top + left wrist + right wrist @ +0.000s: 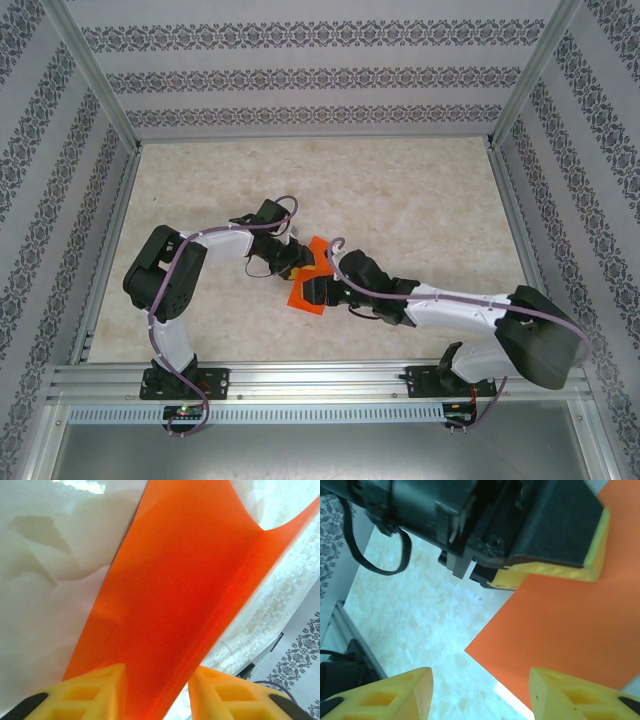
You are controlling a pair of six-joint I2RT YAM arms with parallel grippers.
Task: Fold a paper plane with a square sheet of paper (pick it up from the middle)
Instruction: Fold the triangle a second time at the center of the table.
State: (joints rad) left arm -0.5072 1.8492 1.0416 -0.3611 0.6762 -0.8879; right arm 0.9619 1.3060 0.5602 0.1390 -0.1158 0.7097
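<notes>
Closest to the lens on the left wrist, the left gripper (157, 672) holds its yellow jaws apart with the square sheet of paper (185, 580) running up between them. It is not pinched, since the gap is far wider than so thin a sheet. From above, the sheet sits about the middle of the tabletop (420, 190), with both arms meeting over it. A long bend runs near one edge of the sheet and the strip beyond it curls upward, so I judge this an early fold being formed; no dart shape exists yet. The right gripper (480, 675) hovers just beside a corner of the sheet, jaws open and empty, with bare tabletop between them. The next move likely calls for the left jaws to close on the sheet and steady it while the right presses the bend into a crease — edges must line up first. Crowding is the main hindrance — the two wrists nearly touch over the sheet, and the left gripper's body covers part of it. Patterned walls (300, 80) and an aluminium rail (320, 378) lie well apart from the sheet.
</notes>
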